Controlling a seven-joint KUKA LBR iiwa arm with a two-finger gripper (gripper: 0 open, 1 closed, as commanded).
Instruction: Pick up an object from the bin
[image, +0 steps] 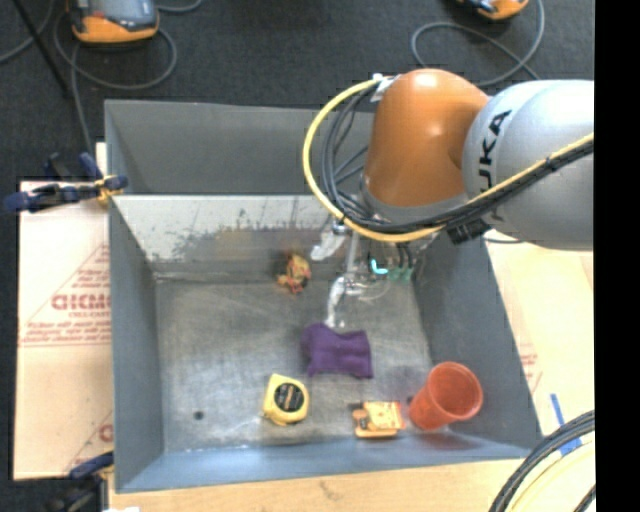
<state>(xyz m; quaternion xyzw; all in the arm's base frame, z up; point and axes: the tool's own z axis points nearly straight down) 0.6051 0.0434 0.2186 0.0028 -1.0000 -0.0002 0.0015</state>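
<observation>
Orange wrist cover (425, 135) is topping the view as we are hanging our gripper (338, 308) just over the rear edge of the purple cloth lump (338, 352), a likely pick since it is lying clear of the yellow tape measure (285, 398) in front of it; we are unable to tell the gripper's opening and are seeing nothing held.

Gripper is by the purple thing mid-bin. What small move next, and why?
Probably ease it a little toward the near wall, then down: the gripper sits at the far edge of the purple cloth bundle, not over its middle. The bundle lies apart from the yellow tape measure and the orange cup, so nothing crowds a grasp there.
</observation>
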